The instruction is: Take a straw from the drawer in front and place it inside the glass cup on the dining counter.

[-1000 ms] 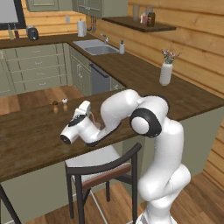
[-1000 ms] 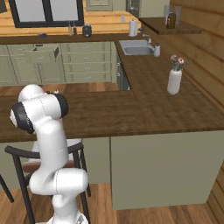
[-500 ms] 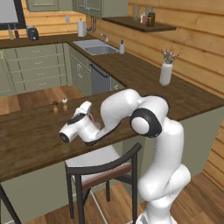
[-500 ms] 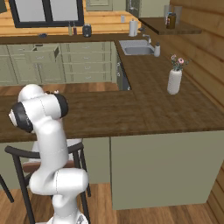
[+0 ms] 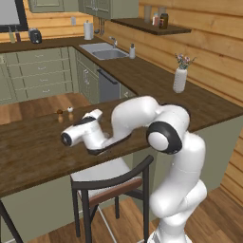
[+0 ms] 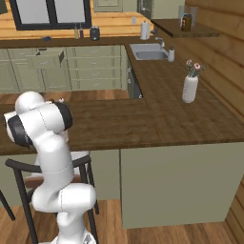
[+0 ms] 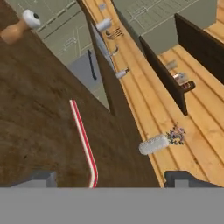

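Pincer (image 7: 105, 179) released, fingers (image 7: 39, 178) spread wide, low over the dark wood desk (image 7: 35, 131). Straw (image 7: 84, 142) between the fingers, ungripped, running up and away from the pincer; near end curves at the bottom edge. Cannot tell if inside a cup. White vase (image 7: 154, 143) with flowers farther along the desk. Drawer (image 6: 47, 58) ajar at far cabinets.
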Available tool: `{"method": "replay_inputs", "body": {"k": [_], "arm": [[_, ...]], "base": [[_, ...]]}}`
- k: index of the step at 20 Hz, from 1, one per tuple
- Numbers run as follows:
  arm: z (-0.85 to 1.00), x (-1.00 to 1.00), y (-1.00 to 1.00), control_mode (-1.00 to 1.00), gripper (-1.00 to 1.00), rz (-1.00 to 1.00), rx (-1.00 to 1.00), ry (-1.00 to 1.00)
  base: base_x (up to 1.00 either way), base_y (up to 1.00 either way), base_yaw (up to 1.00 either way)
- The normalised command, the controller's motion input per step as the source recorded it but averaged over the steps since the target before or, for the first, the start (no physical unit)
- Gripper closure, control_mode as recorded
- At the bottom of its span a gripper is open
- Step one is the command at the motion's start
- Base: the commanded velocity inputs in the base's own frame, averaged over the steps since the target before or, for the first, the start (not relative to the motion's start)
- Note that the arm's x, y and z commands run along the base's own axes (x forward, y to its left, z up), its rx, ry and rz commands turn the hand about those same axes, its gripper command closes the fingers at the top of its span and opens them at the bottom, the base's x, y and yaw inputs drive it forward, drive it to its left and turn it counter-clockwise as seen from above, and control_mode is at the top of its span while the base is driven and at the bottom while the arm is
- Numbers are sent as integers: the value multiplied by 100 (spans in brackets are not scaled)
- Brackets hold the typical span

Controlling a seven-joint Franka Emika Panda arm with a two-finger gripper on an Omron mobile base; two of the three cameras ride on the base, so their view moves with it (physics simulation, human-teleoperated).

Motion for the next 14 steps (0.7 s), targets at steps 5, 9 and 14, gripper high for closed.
{"method": "replay_inputs", "body": {"k": [5, 9, 14], "arm": [[85, -100, -48, -100, -100, 0, 29, 0], [100, -93, -90, -100, -100, 0, 40, 2], [97, -46, -99, -100, -100, 0, 45, 18]], "base": [[0, 0, 0], [0, 0, 0], [0, 0, 0]]}}
